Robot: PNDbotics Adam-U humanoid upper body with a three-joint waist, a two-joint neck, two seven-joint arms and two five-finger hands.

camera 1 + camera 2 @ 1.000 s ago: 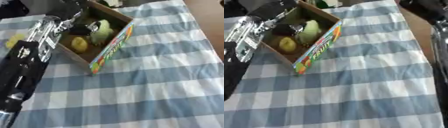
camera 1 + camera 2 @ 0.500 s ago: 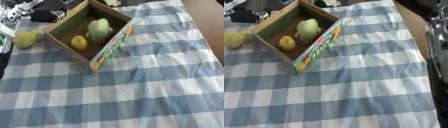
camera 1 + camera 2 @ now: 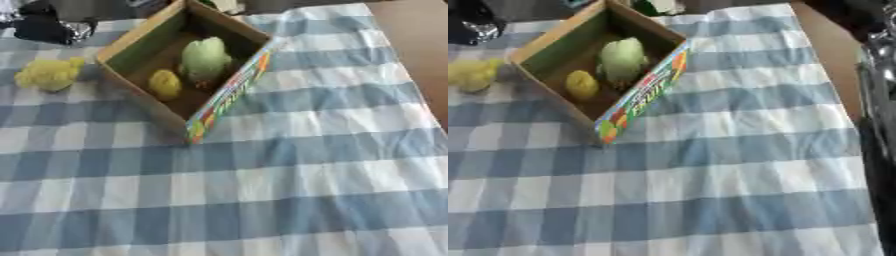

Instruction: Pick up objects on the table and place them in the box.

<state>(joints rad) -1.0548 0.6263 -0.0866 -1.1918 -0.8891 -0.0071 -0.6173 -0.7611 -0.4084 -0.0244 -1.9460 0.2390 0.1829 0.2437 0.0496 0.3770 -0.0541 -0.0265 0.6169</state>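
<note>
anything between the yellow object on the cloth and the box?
Nothing: only bare checked cloth separates the yellow object from the box wall, in the left eye view.

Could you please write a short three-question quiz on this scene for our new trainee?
1. True or false: the box holds two items, a pale green one and a small yellow one.
2. The yellow item still on the cloth lies: A) at the box's left, B) at its right, C) inside it.
3. Fill in: the cloth is checked in white and ____.

Key: 1 true; 2 A; 3 blue.
</note>
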